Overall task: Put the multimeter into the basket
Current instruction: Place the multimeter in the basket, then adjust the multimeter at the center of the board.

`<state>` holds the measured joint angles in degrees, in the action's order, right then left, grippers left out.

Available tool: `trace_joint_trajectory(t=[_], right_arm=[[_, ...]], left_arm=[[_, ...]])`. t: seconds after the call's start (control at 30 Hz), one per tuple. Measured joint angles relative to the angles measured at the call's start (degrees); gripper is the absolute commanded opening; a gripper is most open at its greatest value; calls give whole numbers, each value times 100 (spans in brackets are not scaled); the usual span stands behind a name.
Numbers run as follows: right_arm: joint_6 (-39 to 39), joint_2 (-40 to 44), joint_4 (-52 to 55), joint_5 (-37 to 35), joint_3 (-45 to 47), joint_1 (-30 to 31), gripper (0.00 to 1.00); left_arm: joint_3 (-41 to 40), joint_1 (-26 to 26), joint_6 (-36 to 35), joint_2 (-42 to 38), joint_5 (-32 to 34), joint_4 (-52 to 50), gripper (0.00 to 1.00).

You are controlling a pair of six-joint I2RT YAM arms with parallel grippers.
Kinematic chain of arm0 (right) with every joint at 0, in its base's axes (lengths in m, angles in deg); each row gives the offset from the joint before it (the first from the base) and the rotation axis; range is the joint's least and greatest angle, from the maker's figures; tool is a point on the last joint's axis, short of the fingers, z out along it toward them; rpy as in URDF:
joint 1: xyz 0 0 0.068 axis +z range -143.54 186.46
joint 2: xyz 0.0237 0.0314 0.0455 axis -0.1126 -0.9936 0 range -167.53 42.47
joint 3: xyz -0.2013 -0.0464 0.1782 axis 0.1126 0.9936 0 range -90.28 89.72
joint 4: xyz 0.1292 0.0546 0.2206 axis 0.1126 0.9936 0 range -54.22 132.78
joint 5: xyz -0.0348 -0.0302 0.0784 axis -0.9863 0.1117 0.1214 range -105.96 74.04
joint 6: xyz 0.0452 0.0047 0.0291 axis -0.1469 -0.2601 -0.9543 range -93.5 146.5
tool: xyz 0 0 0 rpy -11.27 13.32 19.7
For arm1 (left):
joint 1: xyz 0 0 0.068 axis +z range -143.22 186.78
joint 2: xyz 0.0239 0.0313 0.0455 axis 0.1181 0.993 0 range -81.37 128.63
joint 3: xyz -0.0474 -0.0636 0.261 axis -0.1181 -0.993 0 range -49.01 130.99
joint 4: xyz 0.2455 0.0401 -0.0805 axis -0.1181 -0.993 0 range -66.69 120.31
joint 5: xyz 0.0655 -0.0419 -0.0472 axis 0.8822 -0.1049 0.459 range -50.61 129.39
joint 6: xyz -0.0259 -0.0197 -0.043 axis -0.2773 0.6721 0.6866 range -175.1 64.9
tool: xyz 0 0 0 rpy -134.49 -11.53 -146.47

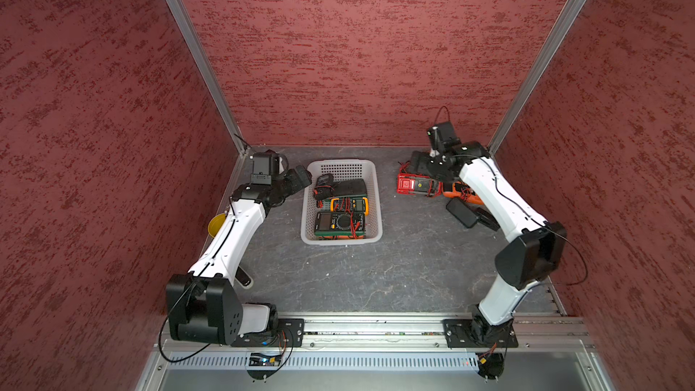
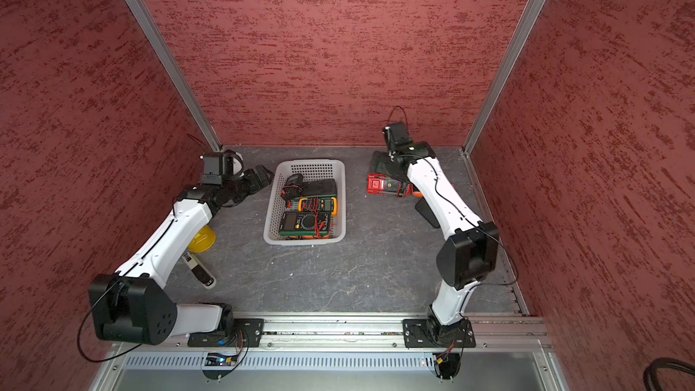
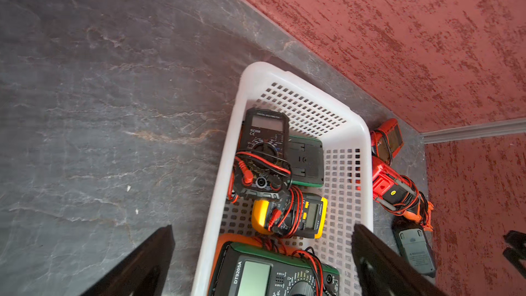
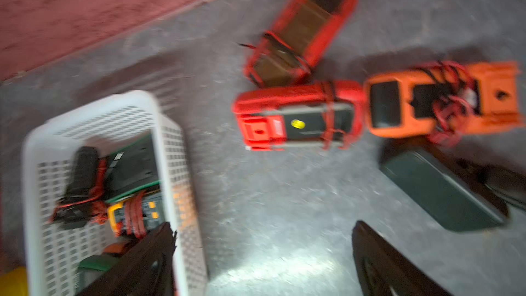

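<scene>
Red multimeter is lying on the gray table near the white basket as the right gripper, gaping empty close by, is sweeping fast high above the table, not yet lined up with its narrow sides, while the left gripper is hanging open, empty.

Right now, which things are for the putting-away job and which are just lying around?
For the job: white basket, multimeters already inside, and those waiting on the table: red multimeter with yellow dot, second red multimeter, orange multimeter, dark multimeter.
Just lying about: yellow cup, black-and-white stick.
</scene>
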<state>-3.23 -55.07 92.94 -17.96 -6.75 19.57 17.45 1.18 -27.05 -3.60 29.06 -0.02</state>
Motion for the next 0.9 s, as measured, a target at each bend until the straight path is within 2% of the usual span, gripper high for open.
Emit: trace_joint_trajectory(t=[0.17, 0.3, 0.5, 0.9], right_arm=[[76, 693, -343, 802, 1670, -1646, 98], [319, 726, -531, 1316, 2216, -2347, 93], [866, 203, -778, 1659, 2094, -2651, 90], [1528, -1075, -981, 1683, 944, -2793, 87]], left_arm=[[205, -378, -153, 269, 59, 74, 100], [273, -498, -197, 439, 50, 79, 100], [372, -562, -199, 619, 24, 74, 100], [455, -614, -199, 636, 44, 11, 100]])
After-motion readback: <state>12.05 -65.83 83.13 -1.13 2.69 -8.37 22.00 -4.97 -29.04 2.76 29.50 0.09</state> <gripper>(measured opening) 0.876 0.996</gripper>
